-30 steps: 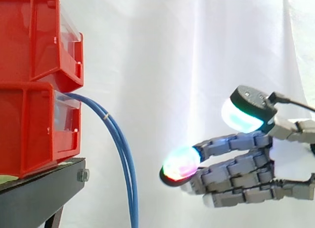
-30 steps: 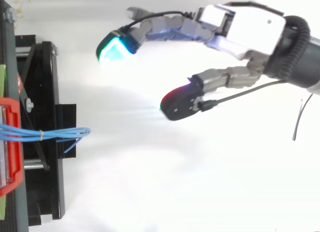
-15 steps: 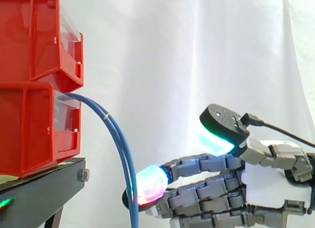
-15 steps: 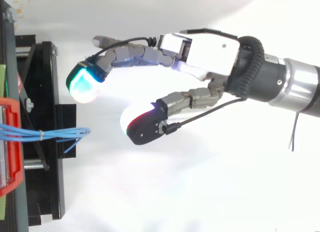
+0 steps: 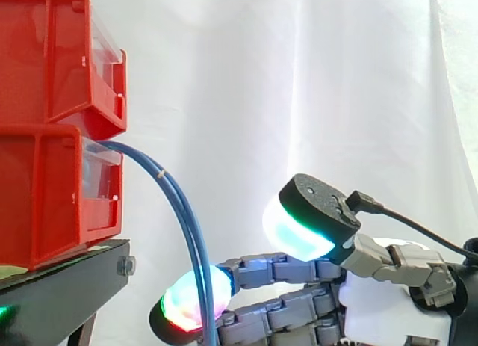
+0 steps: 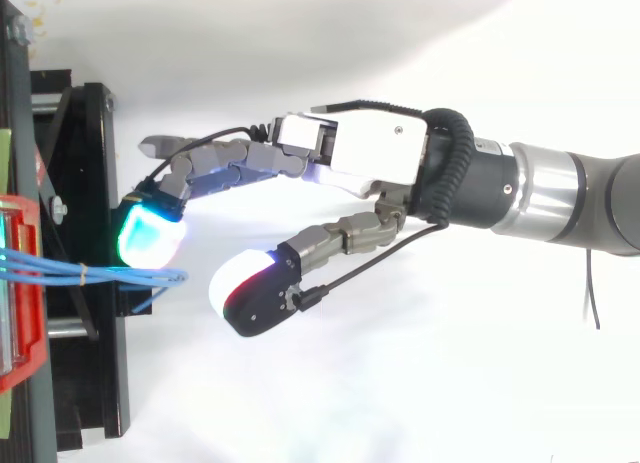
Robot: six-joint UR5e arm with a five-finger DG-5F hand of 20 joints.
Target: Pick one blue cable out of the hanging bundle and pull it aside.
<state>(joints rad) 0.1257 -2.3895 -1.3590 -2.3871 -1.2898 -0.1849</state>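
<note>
White curtain (image 5: 299, 77) backdrop, with free space beyond the stacked red plastic bins (image 5: 45, 189) on a black metal stand (image 5: 60, 286). Thin blue cable bundle (image 5: 184, 219) arcs down from the lower bin's front edge. Robot hand (image 6: 360, 153), fingers spread wide and empty, one glowing fingertip (image 6: 150, 235) just beside the bundle.

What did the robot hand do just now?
The hand moved toward the bins and lower, so its pads now reach the blue cables. It is open and grips nothing. The cables, bins and stand stayed put.
</note>
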